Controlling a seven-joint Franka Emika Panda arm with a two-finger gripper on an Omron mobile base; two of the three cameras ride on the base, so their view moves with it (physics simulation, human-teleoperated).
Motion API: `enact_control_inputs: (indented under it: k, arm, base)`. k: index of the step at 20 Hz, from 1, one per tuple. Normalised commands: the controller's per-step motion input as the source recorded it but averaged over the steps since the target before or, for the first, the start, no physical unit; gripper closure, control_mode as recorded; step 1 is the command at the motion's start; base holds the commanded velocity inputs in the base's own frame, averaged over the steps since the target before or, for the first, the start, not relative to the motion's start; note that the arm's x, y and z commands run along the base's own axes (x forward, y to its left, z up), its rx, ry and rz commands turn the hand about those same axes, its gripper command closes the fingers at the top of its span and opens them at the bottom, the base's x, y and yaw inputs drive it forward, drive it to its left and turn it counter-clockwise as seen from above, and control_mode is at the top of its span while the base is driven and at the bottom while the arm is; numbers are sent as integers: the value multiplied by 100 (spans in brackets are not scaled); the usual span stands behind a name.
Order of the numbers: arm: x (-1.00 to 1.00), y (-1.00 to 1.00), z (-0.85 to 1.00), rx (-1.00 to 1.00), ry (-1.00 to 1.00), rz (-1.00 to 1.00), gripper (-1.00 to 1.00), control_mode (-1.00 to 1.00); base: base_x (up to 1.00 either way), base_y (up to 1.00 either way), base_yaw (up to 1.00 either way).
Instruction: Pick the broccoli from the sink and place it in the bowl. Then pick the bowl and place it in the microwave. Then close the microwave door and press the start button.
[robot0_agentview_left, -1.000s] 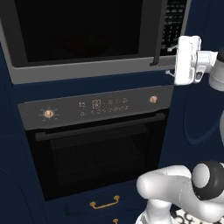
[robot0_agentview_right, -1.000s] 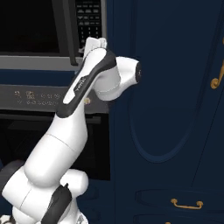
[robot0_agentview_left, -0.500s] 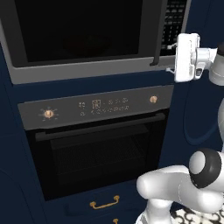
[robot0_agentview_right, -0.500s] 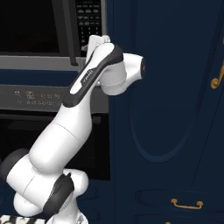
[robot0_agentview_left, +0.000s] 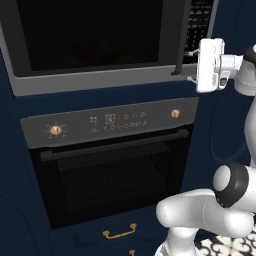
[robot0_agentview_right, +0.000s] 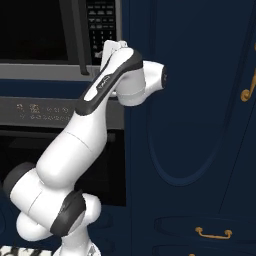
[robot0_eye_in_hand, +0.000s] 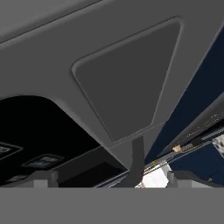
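at the microwave's (robot0_agentview_left: 100, 45) lower right corner, just under its button panel (robot0_agentview_left: 199, 22), the gripper (robot0_agentview_left: 192, 77) stands wide with nothing between its fingers. the door (robot0_agentview_left: 90, 40) is shut, its handle (robot0_agentview_left: 183, 37) just left of the gripper. below the microwave sits the oven (robot0_agentview_left: 107, 165).

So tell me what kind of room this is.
Likely a fitted kitchen: a built-in black microwave with a grey frame, a black wall oven with brass knobs beneath, and navy cabinet doors with brass handles.
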Motion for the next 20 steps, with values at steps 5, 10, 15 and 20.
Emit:
enact_control_inputs:
  k: [5,10,15,20]
  arm:
    - [45,9,-10,1,0,0,-100,-100]
    - [73,26,-35,0,0,0,-100,-100]
    - [67,28,-29,0,0,0,-100,-100]
    - [25,25,-19,0,0,0,-100,-100]
  base:
    - [0,0,0]
    - [0,0,0]
    - [0,0,0]
    - [0,0,0]
